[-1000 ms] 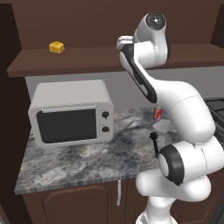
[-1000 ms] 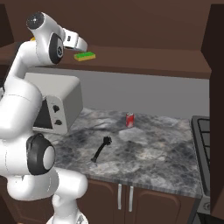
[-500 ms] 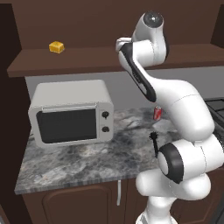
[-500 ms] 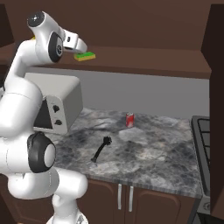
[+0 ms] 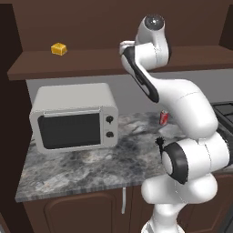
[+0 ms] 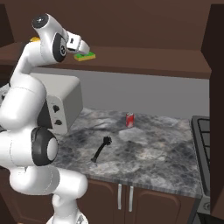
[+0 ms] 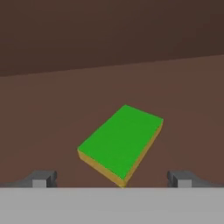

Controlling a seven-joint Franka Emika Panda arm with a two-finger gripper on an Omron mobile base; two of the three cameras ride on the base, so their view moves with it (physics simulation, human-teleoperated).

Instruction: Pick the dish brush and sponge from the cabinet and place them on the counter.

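Hand view looks down along the end effector [image 7: 112, 180] at the sponge [image 7: 121, 142], which lies flat on the brown shelf [image 7: 52, 131] of the cabinet, turned diagonally at the centre of the frame, green face up with its yellow layer along the lower edges. The two fingertips [image 7: 42, 179] rise at the lower left and lower right, spread wide to either side of the sponge's near corner and gripping nothing.

In the right base view the end effector [image 6: 81, 47] sits at the upper left, just beside the sponge [image 6: 85, 56] on the shelf. Lower in that frame, the dish brush [image 6: 100, 148] lies on the counter [image 6: 153, 153] at centre, with a red can [image 6: 129, 119] beyond it and a microwave [image 6: 61, 107] at the left.

In the left base view a small yellow block [image 5: 58, 48] rests on the shelf at the upper left.
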